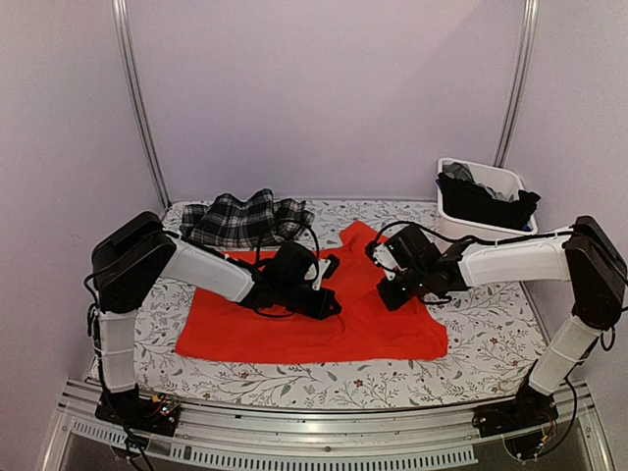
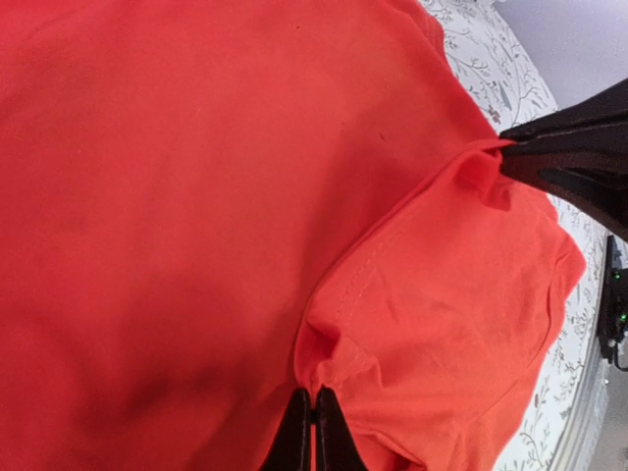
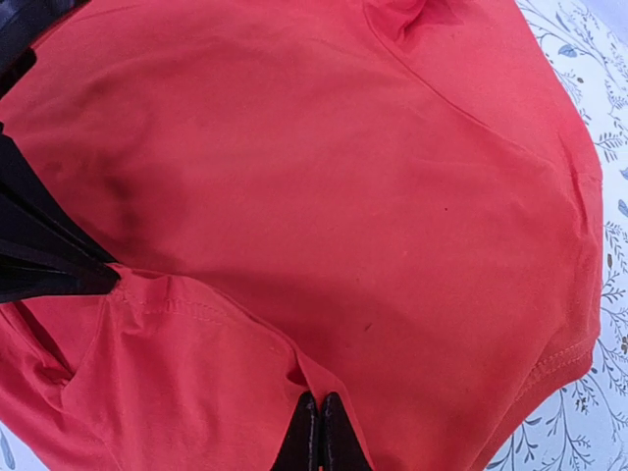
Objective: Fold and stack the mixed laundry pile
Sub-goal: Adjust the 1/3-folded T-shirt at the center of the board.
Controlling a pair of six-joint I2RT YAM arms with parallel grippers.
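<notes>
The orange-red garment (image 1: 324, 329) lies spread on the floral tablecloth in the middle; it fills the left wrist view (image 2: 196, 196) and the right wrist view (image 3: 373, 196). My left gripper (image 1: 332, 299) (image 2: 314, 397) is shut on a hemmed edge of it. My right gripper (image 1: 388, 294) (image 3: 320, 400) is shut on the same folded edge further along. The black-and-white plaid garment (image 1: 240, 220) lies bunched at the back left. Dark garments (image 1: 486, 201) fill the white bin.
The white bin (image 1: 510, 182) stands at the back right against the wall. The floral tablecloth (image 1: 491, 343) covers the table. The right gripper's black fingers (image 2: 574, 147) show in the left wrist view; the left gripper's fingers (image 3: 49, 255) show in the right wrist view.
</notes>
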